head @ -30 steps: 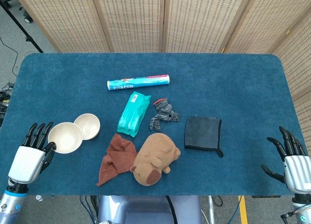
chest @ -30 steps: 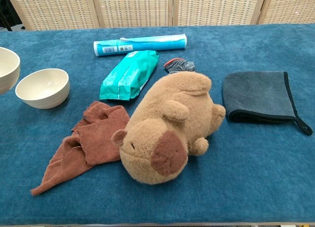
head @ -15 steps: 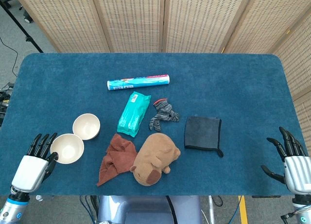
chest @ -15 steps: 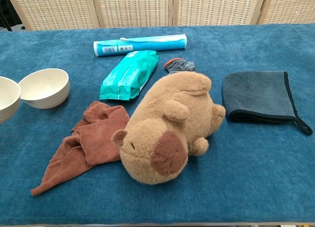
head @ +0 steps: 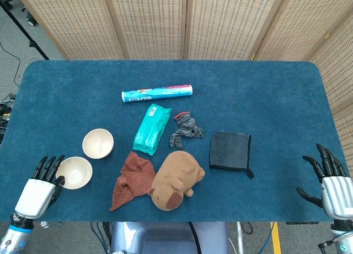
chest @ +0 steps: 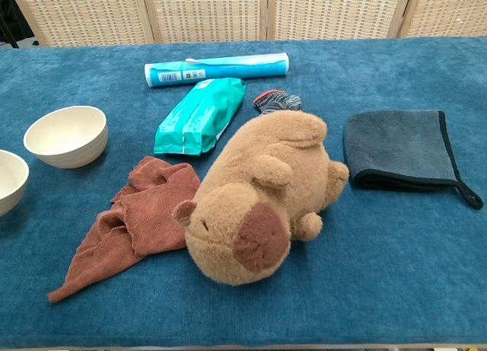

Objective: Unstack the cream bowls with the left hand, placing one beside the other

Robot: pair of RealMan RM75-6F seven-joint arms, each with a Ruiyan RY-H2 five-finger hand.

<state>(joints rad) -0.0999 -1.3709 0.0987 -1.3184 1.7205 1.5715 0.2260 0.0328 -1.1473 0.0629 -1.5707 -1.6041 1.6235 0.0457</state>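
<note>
Two cream bowls sit apart at the table's front left. One bowl (head: 98, 143) (chest: 65, 135) stands alone on the blue cloth. The other bowl (head: 74, 172) (chest: 9, 180) is nearer the front edge, just left of and below the first. My left hand (head: 37, 189) holds it by its left rim, thumb against the rim and the other fingers stretched up beside it. In the chest view this bowl is cut off by the left border and the hand is hidden. My right hand (head: 332, 183) hovers off the front right corner with its fingers spread, holding nothing.
A brown cloth (head: 131, 178) and a plush capybara (head: 175, 179) lie right of the bowls. Behind them are a teal wipes pack (head: 151, 129), a striped glove (head: 185, 129), a blue-white roll (head: 157, 93) and a dark grey cloth (head: 230, 151).
My left hand has drawn its bowl toward the front edge, away from the other bowl. The two bowls now have a gap between them. The right hand has not moved.
</note>
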